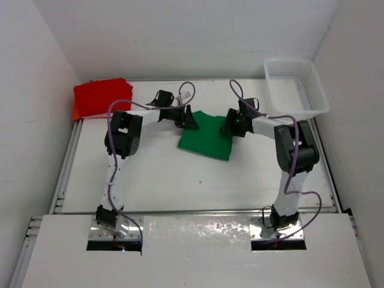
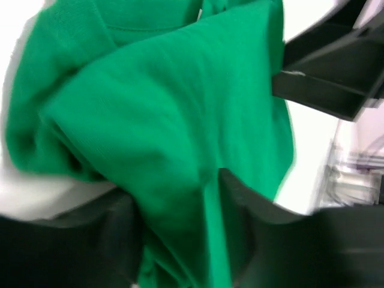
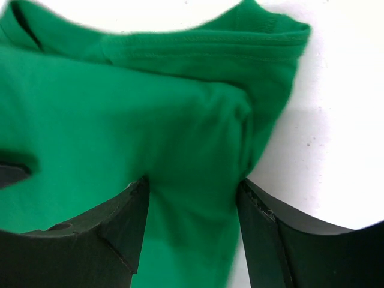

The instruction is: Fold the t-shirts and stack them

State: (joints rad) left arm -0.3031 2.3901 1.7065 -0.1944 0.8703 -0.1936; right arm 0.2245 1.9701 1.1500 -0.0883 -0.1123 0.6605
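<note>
Presently we list one green shirt (image 1: 207, 139), partly folded, lying mid-surface (image 1: 180, 180) toward the far side. The left hand (image 1: 191, 120) is at its far left edge, and we find its fingers drawn partway in on a bunch of cloth, though that wrist view is blurred. The right hand (image 1: 230, 126) is at its far right edge, fingers partway closed on a fold by the sleeve. We note a folded red shirt (image 1: 102, 97) atop an orange shirt (image 1: 76, 112) in the far left corner, and a basket (image 1: 321, 99) at far right.

The green t-shirt (image 1: 207, 137) lies folded at centre; red t-shirt (image 1: 101, 96) folded atop orange t-shirt (image 1: 76, 112), far-left corner.
</note>
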